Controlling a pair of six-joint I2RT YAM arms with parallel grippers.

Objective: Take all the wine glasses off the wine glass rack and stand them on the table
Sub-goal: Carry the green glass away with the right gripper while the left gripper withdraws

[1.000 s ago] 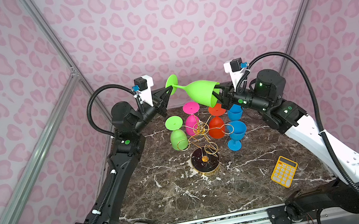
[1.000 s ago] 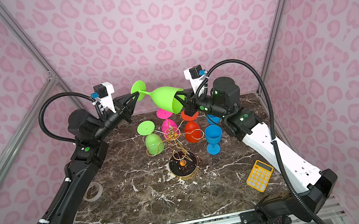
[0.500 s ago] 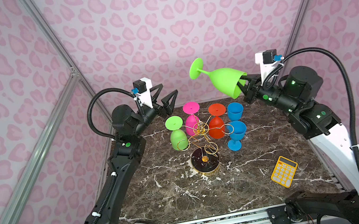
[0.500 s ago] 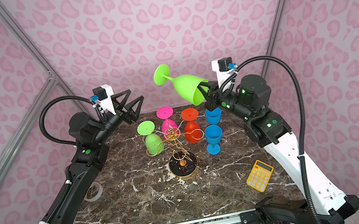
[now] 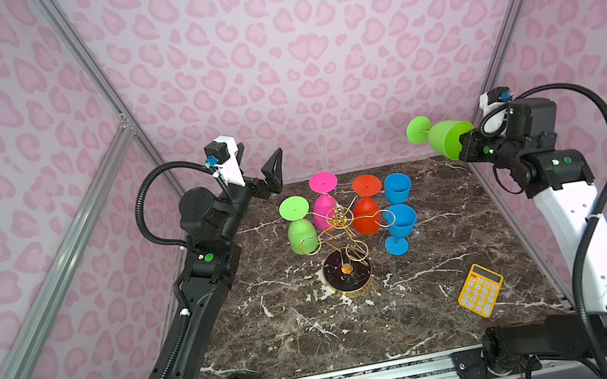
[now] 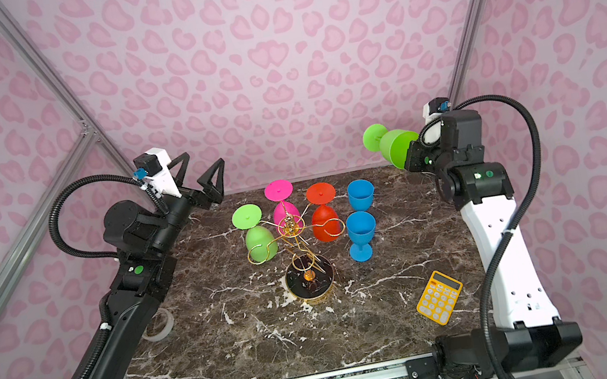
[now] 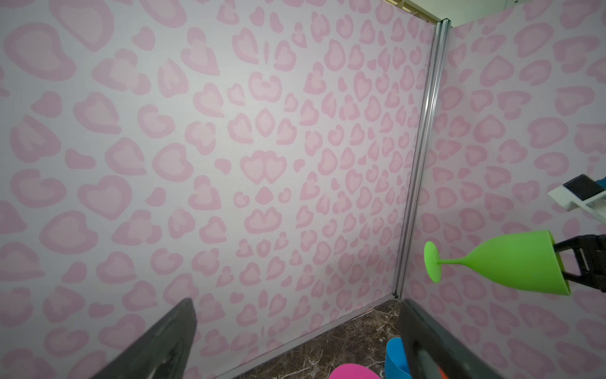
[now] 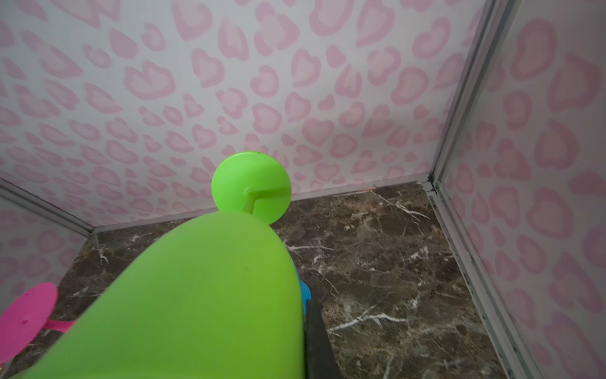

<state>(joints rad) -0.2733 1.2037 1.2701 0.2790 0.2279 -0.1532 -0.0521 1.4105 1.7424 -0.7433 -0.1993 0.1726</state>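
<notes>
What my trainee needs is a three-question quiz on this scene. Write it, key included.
1. True or false: the left gripper is closed on a glass.
2. The wine glass in the right gripper is: A pink, B green, C blue.
3. How many glasses hang upside down on the wine glass rack?
Key: 1 false; its jaws stand open and empty. 2 B. 3 three: the hanging green glass, the pink glass and the red glass.
</notes>
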